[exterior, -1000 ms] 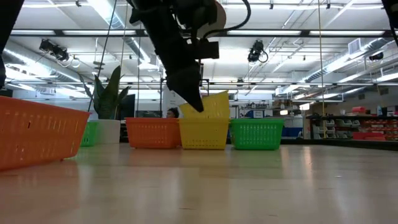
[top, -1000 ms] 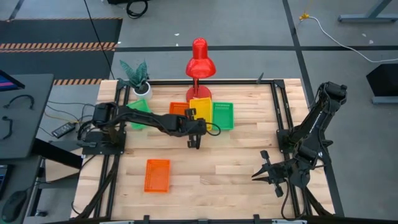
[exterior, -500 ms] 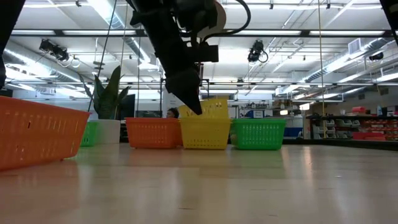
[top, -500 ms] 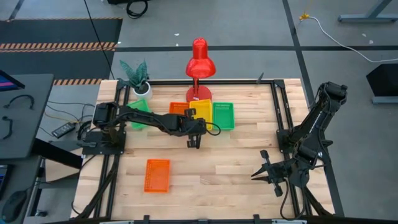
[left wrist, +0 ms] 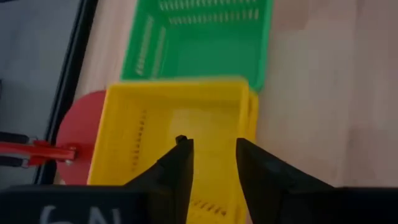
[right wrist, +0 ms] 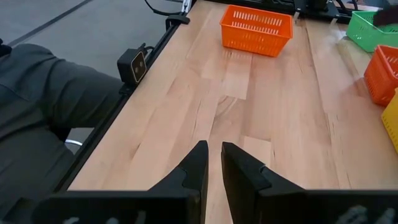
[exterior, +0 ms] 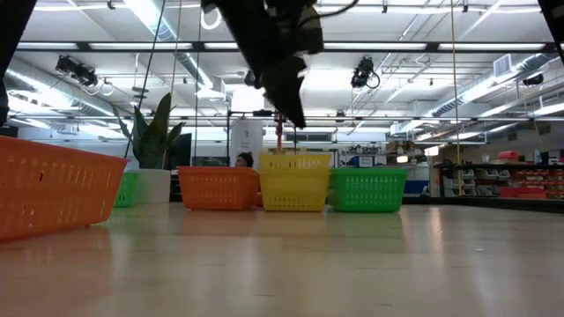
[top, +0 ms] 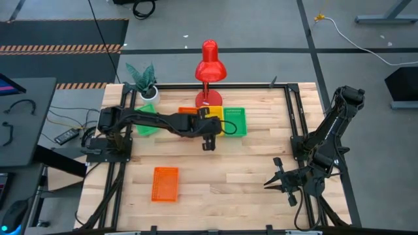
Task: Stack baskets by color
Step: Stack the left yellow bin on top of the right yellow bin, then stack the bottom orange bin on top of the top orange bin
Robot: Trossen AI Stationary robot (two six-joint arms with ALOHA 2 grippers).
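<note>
Release of a yellow basket. The left gripper (left wrist: 211, 158) hangs above the yellow stack (top: 213, 115) at the back of the table (top: 235, 176), jaws parted and holding nothing — the yellow basket (left wrist: 177, 127) sits nested below them. To finish well, the gripper should probably lift straight up so neither finger catches the mesh rim. Beside the stack stand an orange basket (exterior: 216, 187) and a green basket (top: 234, 121), whose floor shows bare; another green basket (top: 146, 122) lies toward the potted plant (top: 144, 79), and a lone orange basket (top: 165, 184) lies well apart near the front, open side up and holding nothing. The right gripper (top: 281, 183) waits at the table's right front, jaws nearly together on nothing.
</note>
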